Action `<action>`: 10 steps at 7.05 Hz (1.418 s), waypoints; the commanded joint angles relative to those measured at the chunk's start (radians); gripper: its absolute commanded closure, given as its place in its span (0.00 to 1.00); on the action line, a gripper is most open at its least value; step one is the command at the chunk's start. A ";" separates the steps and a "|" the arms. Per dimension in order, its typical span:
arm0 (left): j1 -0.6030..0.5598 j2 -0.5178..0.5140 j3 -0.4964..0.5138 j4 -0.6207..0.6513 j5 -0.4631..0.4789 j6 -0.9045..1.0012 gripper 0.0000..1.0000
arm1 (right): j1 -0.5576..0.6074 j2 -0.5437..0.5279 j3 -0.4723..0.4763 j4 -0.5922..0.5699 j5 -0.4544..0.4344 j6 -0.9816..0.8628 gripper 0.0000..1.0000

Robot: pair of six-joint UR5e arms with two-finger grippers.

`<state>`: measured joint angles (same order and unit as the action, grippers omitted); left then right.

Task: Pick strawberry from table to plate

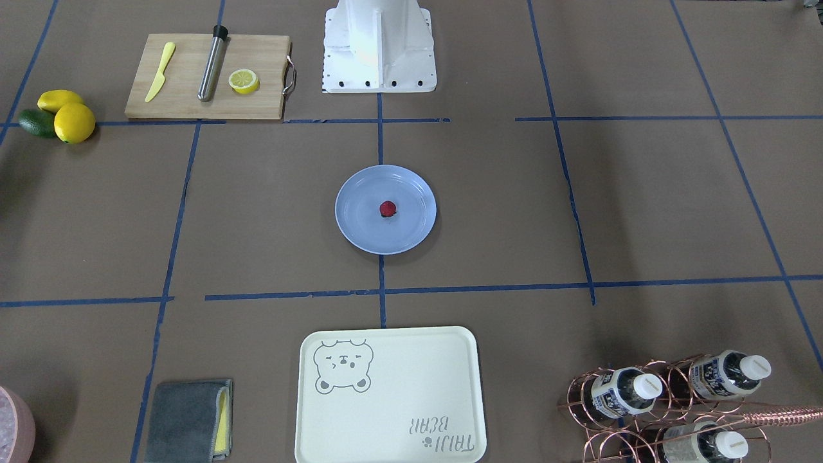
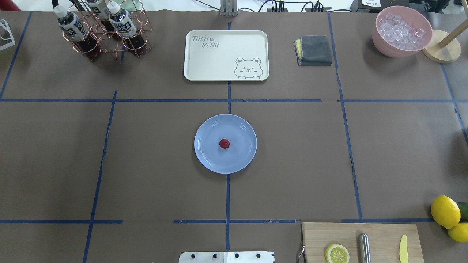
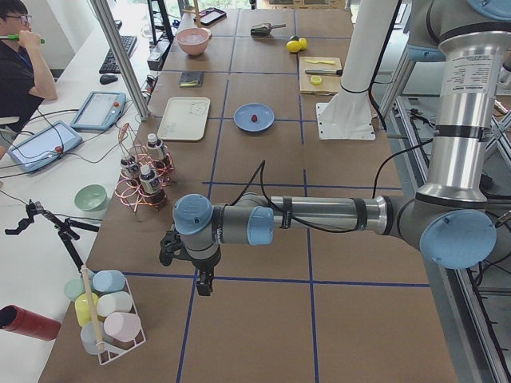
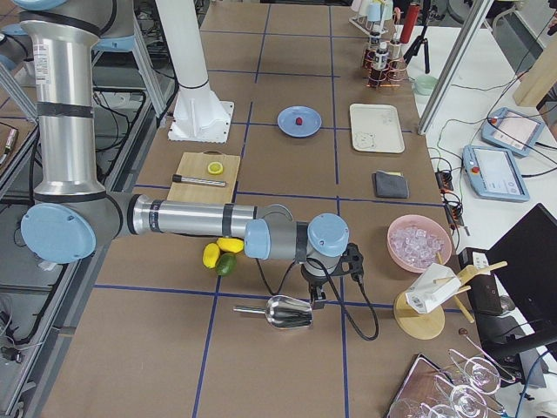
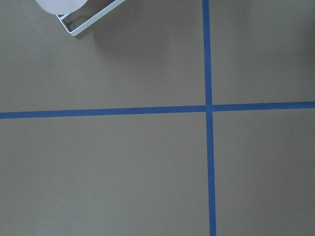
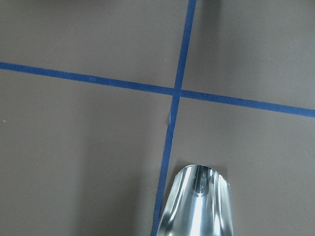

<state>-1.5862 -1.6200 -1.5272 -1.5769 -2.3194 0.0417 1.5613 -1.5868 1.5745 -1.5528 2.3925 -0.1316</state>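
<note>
Strawberry [image 2: 224, 143] sits at plate [image 2: 206, 159] centre, axis unclear; left tool [image 3: 203, 286], right tool [image 4: 318, 299]: cannot tell.

strawberry [image 2: 224, 143]: dark red | plate [image 2: 210, 155]: glossy light blue | table [image 2: 153, 168]: brown, blue tape grid | tray [image 2: 215, 62]: cream, grey bear print | lemons [image 2: 445, 211]: yellow

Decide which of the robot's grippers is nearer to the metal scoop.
Right. The right gripper hangs close beside the metal scoop; the left gripper hangs far away, by the rack of pastel cups.
</note>
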 commanded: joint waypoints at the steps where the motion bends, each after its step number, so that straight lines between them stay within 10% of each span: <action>1: 0.000 0.000 0.001 0.000 0.000 0.001 0.00 | 0.022 0.005 0.013 0.003 -0.001 0.035 0.00; 10: 0.002 -0.001 0.004 -0.023 0.000 0.000 0.00 | 0.022 0.002 0.039 0.003 0.002 0.037 0.00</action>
<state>-1.5846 -1.6209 -1.5232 -1.5999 -2.3194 0.0414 1.5831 -1.5847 1.6125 -1.5493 2.3930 -0.0955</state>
